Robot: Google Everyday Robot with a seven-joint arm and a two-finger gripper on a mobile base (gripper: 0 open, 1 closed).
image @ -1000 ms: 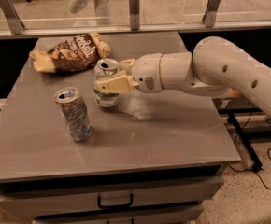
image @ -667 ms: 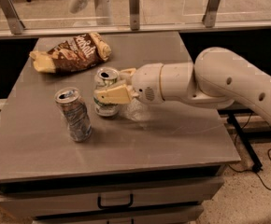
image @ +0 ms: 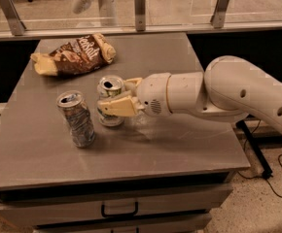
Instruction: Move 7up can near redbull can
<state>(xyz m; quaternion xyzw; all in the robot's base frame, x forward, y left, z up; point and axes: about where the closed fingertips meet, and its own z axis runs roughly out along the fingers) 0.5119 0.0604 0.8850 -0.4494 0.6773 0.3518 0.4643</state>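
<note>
The 7up can (image: pixel 110 88), short and white-silver with green markings, stands upright near the table's middle. My gripper (image: pixel 114 96) reaches in from the right and is opening around it, with one cream finger (image: pixel 118 106) across its front and the other behind it. The redbull can (image: pixel 77 119), slim and silver with blue-grey patches, stands upright just left of and slightly in front of the 7up can, with a small gap between them. I cannot tell whether the 7up can's base touches the table.
A brown chip bag (image: pixel 75 56) lies at the back left of the grey table (image: pixel 180 149). A glass-and-metal railing (image: pixel 140 8) runs behind the table. Drawers (image: pixel 119 208) sit below the front edge. My white arm (image: pixel 228 91) spans the table's right side.
My gripper has carried the 7up can towards the table's front, lower in view and closer to the redbull can. The redbull can and the chip bag have not moved.
</note>
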